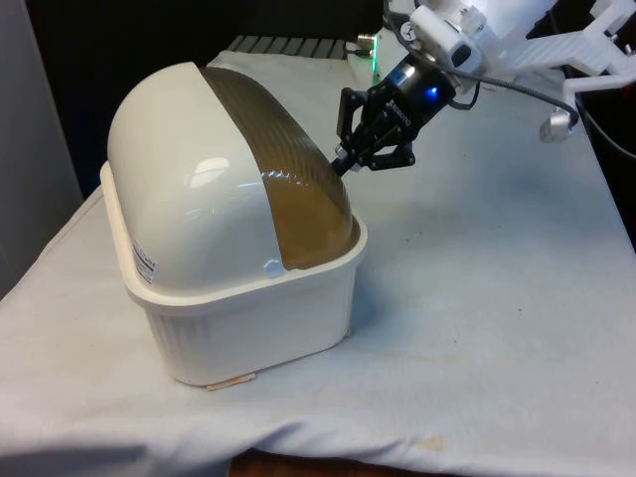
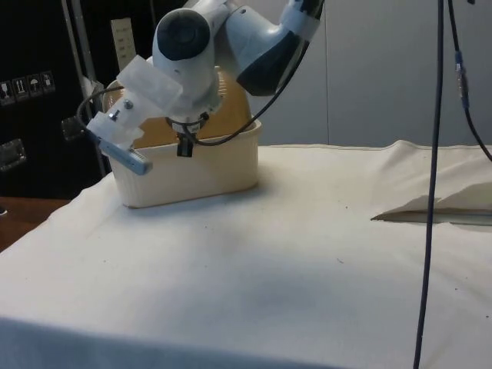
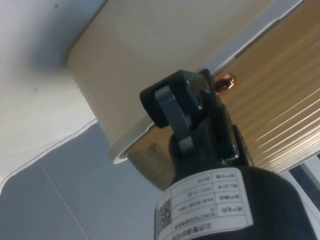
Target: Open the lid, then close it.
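Note:
A cream bread box (image 1: 248, 328) stands on the table at the front view's left, with a white domed shell and a brown ribbed roll lid (image 1: 288, 189). The lid reaches down to the box's rim. My black gripper (image 1: 343, 164) is tilted against the lid's far edge, its fingers drawn together with the tips touching the brown surface. In the wrist view the fingertips (image 3: 172, 107) lie just beside a small copper knob (image 3: 226, 83) on the lid (image 3: 280, 110). From the side, the gripper (image 2: 184, 146) hangs in front of the box (image 2: 200, 173).
White cloth (image 1: 497, 328) covers the table, with open room on the front view's right. A folded edge of cloth (image 2: 430, 211) lies at the side view's right. Cables (image 2: 442, 115) hang down there.

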